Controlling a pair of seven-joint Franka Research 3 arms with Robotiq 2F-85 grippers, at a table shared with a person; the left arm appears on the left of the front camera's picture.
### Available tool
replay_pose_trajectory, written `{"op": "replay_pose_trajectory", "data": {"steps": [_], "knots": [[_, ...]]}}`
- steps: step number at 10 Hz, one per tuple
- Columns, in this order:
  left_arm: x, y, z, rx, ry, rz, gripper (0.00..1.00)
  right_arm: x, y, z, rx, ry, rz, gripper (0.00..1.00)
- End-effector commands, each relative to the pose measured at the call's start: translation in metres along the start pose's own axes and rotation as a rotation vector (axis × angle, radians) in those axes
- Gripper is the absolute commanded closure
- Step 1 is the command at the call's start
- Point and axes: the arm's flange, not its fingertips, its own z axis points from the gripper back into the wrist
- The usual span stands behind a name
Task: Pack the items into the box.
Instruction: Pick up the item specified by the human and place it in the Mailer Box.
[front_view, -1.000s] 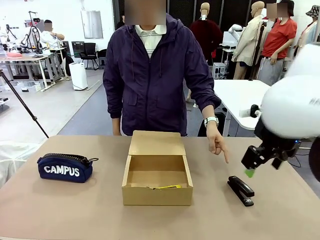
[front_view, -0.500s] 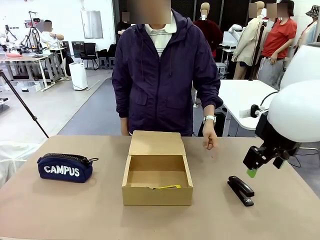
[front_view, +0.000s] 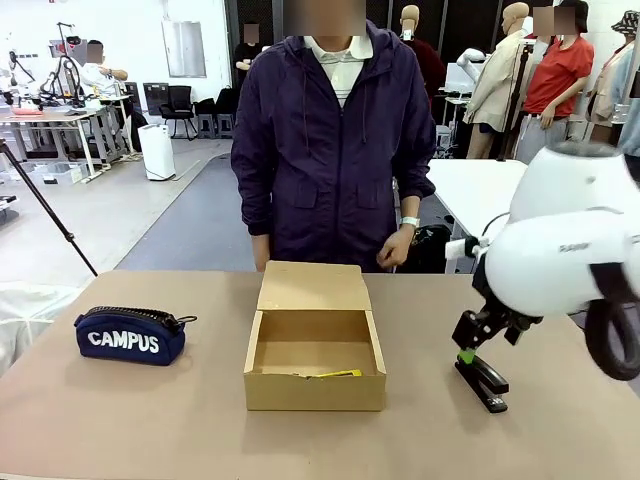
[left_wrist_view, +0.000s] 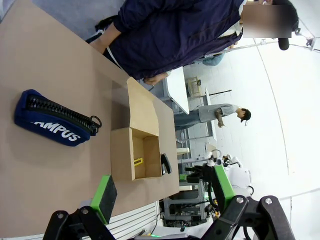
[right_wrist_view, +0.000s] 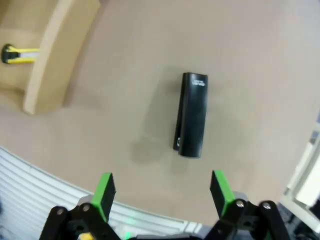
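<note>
While the right gripper (right_wrist_view: 162, 192) hovers above it with fingers (right_wrist_view: 104, 190) wide apart, the stapler (right_wrist_view: 192, 115) lies flat on the desk (right_wrist_view: 125, 75) mid-frame, outside the box (right_wrist_view: 55, 55); likely rigid, dense, smooth-sided, so grip across its narrow mid-body.

Box (front_view: 314, 392) matt brown cardboard; stapler (right_wrist_view: 192, 115) smooth black plastic; pouch (front_view: 130, 338) navy cloth.

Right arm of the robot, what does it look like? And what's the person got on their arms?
The right arm is a fat, rounded white shell with tiny grey lettering and a black cable looping beside it. Its jaws are black with bright green pads. The person wears a dark purple zip jacket with long sleeves and a white wristband.
</note>
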Motion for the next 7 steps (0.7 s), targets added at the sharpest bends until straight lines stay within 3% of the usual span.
{"op": "replay_pose_trajectory", "data": {"steps": [1,3,4,7], "knots": [[0.000,-0.001,0.000,-0.020,-0.007,0.000,0.00,-0.007,-0.008,-0.050,-0.037,0.046,-0.017,0.00],[0.000,-0.001,0.000,-0.020,-0.007,0.000,0.00,-0.010,-0.012,-0.093,-0.029,0.068,-0.030,0.00],[0.000,-0.001,0.000,-0.020,-0.007,0.000,0.00,-0.012,-0.017,-0.105,-0.083,0.081,-0.048,0.00],[0.000,-0.001,0.000,-0.020,-0.007,0.000,0.00,-0.014,-0.021,-0.120,-0.104,0.101,-0.076,0.00]]}}
